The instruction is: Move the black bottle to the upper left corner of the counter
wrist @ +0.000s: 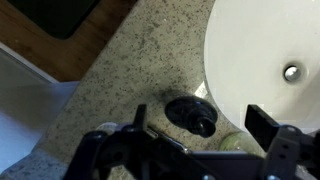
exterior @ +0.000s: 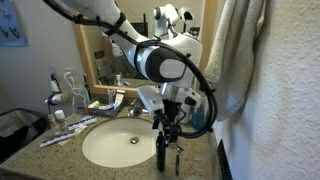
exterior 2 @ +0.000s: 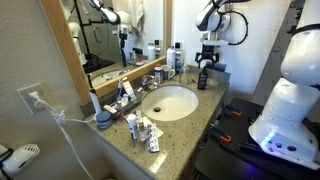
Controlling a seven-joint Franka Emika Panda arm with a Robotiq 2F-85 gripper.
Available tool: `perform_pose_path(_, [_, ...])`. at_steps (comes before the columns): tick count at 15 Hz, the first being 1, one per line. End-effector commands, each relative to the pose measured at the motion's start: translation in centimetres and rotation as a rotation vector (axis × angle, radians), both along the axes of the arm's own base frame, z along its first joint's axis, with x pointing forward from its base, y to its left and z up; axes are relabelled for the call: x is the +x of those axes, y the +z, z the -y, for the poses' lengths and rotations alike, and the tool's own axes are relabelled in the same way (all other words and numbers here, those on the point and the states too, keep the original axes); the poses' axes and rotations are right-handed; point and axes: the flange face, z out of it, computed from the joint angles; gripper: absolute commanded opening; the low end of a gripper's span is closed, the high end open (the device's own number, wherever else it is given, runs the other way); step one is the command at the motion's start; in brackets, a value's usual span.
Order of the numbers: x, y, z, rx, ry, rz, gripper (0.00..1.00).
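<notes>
Standing between sink [wrist: 262,48] and counter [wrist: 118,72] edge, black bottle [wrist: 190,113]

No lettering, brand or number could be read anywhere. The black bottle [wrist: 190,113] showed a plain dark cap with no label. The small tubes [exterior 2: 146,131] beside the sink [exterior 2: 149,103] were too blurred to read.

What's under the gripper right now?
Under the gripper stands the black bottle on the counter, beside the sink. In the wrist view its body hides its base.
</notes>
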Motion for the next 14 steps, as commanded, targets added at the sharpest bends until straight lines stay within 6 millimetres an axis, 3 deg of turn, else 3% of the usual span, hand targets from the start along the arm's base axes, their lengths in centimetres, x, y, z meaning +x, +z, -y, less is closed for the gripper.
perform_pose_path(1, [-0.04,-0.02,-0.53,-0.048,-0.031,0.056,1.0])
perform_pose_path(6, [-0.15,-0.61,-0.66,-0.075,-0.032,0.078,1.0])
perform_pose_path(7, [-0.24,-0.64,-0.62,-0.077,-0.033,0.078,0.75])
perform_pose_path(9, [-0.37,-0.62,-0.61,-0.079,-0.034,0.074,0.66])
perform_pose_path(14, [-0.47,-0.4,-0.58,-0.086,-0.051,0.065,0.27])
